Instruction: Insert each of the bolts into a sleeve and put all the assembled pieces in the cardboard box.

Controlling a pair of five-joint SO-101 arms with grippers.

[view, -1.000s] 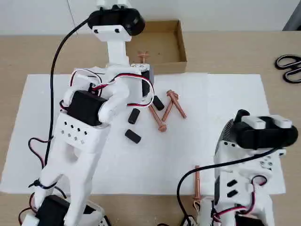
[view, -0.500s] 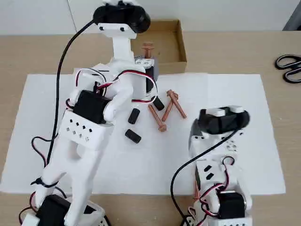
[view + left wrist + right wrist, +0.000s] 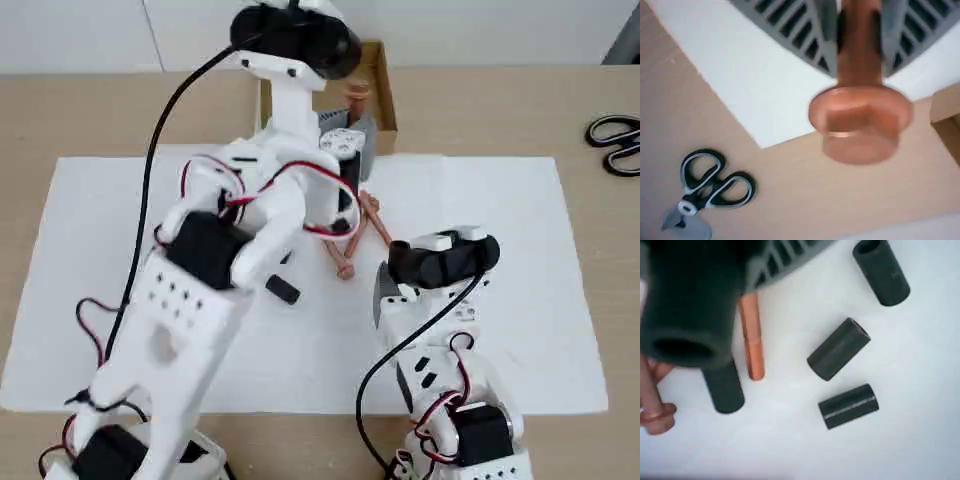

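High view: the left hand [image 3: 352, 120] is clenched on a copper-coloured hex-head bolt [image 3: 355, 97] above the open brown cardboard box [image 3: 385, 90]. The right hand [image 3: 383, 295] hangs over the white paper sheet [image 3: 500, 200], near the loose copper bolts [image 3: 345, 255].

Left wrist view: grey fingers [image 3: 827, 20] grip the bolt's shank. Black-handled scissors [image 3: 710, 187] lie on the tan table [image 3: 790, 200].

Right wrist view: the right hand grasps a black cylindrical sleeve [image 3: 687, 315]. Four loose black sleeves [image 3: 839, 348] lie on the sheet.

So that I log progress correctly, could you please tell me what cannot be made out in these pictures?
Cardboard box interior, high view: covered by the left arm, contents unknown.
Bolt in the left hand, left wrist view: blurred, shank's far end cut off by the picture edge.
Sleeves, high view: beyond one sleeve, the left arm covers the rest.
Scissors, high view: cut off at the edge.
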